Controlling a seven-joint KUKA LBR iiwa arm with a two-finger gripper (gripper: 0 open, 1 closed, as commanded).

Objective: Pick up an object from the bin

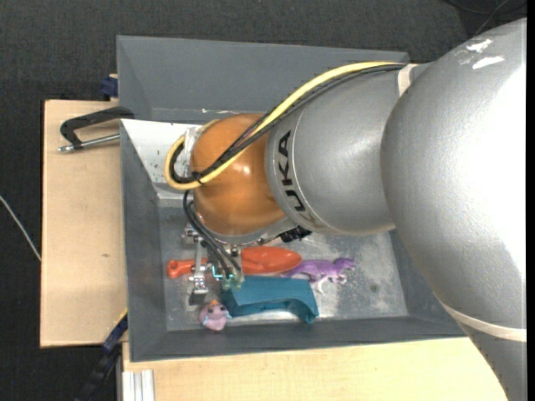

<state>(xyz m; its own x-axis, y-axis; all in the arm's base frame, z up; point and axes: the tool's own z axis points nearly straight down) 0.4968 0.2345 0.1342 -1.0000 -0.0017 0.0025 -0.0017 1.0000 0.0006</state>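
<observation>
One each: orange toy [272,260], purple toy [323,268], teal block [272,296].

1. Orange-red long toy [272,261] — lies flat, lengthwise on the floor of the bin [138,249].
2. Teal arched block [272,297] — flat, just beside it, by the lower wall.
3. Purple figure [328,268], lying at the orange toy's right end.
4. Small pink piece [215,317], at the teal block's left end.

You're looking at one teal block [272,299], one purple toy figure [326,270], one small pink piece [215,317], and two orange-red bits showing: a larger orange-red piece [272,260] and a smaller orange-red bit [177,267].
</observation>
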